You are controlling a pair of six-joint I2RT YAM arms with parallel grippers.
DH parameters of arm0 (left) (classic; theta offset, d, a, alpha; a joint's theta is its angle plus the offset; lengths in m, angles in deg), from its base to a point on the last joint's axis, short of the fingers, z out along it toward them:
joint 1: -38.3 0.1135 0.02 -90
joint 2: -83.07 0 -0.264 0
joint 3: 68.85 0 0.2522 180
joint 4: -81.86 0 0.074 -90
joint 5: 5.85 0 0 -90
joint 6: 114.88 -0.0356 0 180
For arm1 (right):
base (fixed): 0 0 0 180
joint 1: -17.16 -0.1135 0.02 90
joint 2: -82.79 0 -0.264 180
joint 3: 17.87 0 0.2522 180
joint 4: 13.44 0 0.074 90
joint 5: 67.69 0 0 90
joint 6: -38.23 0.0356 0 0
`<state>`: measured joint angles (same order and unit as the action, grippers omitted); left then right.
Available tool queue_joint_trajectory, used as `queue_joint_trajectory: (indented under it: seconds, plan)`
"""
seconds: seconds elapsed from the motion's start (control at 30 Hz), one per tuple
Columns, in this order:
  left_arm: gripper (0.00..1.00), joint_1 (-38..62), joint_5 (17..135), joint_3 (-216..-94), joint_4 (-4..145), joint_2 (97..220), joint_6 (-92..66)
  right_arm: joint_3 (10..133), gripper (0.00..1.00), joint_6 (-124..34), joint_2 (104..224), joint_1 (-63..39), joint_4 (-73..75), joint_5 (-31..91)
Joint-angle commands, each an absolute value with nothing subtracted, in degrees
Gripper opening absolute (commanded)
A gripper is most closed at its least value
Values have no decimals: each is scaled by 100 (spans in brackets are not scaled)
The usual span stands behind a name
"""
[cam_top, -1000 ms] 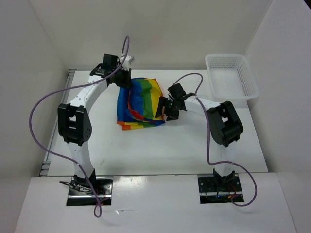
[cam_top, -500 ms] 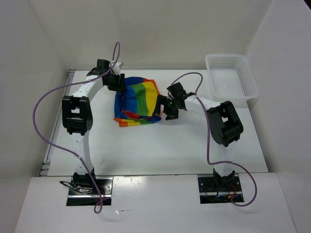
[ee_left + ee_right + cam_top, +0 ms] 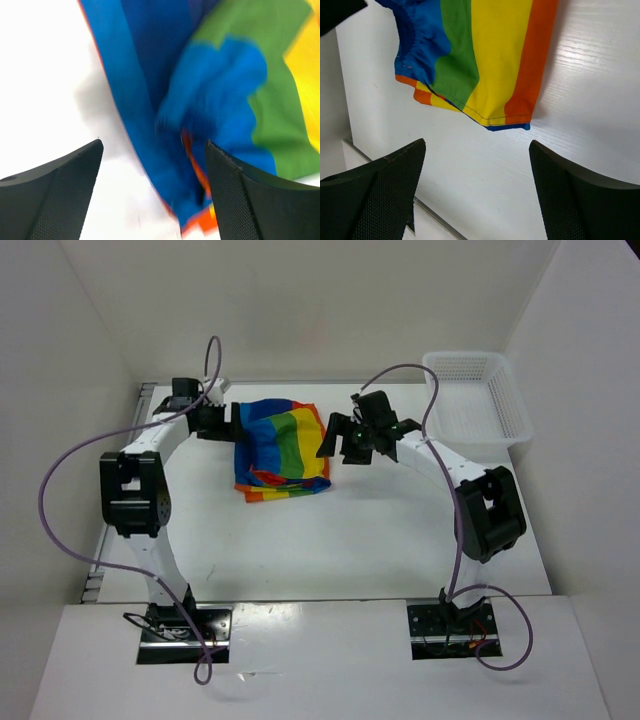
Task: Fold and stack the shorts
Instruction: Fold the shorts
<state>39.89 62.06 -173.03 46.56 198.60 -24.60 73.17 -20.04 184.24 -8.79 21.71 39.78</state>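
Shorts: rainbow-striped, lying folded into a rough rectangle on the white table, far-centre, between the two grippers. In the top view the stripes run near to far, with blue on the left, then green, yellow, and orange-red on the right edge. The near hem shows stacked layers, with orange, yellow and blue edges peeking out one below another. The left half is rumpled and bunched; the right half lies flatter.

Left gripper: at the shorts' left edge, far-left part of the table. In the wrist view the left gripper has its jaws spread wide and is released. Blue fabric of the shorts runs down between the jaws with an orange hem showing (picture is blurred here, so whether cloth touches either jaw cannot be told). Nothing is pinched.

Right gripper: just beside the shorts' right edge, pointing towards them. In the wrist view the right gripper is also released, jaws wide apart, with only bare white tabletop between them. The shorts lie beyond the fingertips, apart from them, with the orange stripe nearest the right, then yellow, green and blue.

White mesh basket: far-right corner of the table, well apart from the shorts.

Purple cables loop from each arm.
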Motion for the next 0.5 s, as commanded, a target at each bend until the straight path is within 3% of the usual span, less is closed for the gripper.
queue_joint_trajectory:
  seconds: [0.0,0.3,0.47]
  plan:
    - [91,4085,5568,-16413,5394,19084,-2488,7404,89,-1881,18228,-806,2169,3839]
    - [94,3901,5014,-15415,6372,18748,-2488,7403,91,-1881,18228,-806,2221,3901]
    - [97,3769,5661,-15398,6282,19100,-2488,7280,91,-1828,18115,-806,2221,3901]
